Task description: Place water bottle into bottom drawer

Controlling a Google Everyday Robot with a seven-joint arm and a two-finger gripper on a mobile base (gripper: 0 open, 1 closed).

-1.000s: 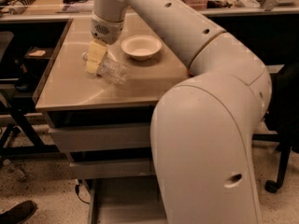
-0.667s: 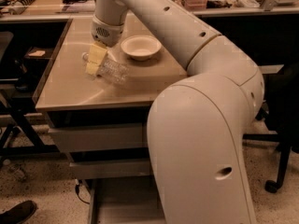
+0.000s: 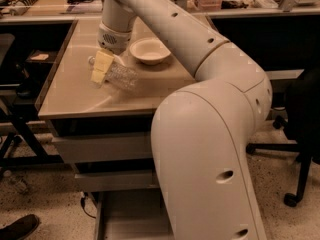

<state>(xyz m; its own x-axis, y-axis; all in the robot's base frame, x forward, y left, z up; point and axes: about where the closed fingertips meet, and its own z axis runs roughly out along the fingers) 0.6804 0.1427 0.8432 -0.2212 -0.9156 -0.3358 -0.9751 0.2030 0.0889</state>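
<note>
Gripper (image 3: pixel 101 68) low on the table (image 3: pixel 65 91), against the lying water bottle (image 3: pixel 122 77); cannot tell if clamped. Risks rolling it away, or dropping it short of the open bottom drawer (image 3: pixel 130 211) below.

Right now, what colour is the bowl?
White bowl, camera view; gripper at the water bottle beside it.

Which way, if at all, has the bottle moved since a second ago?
No. The bottle lies where it was, front-left of the bowl, with the end effector down at it.
</note>
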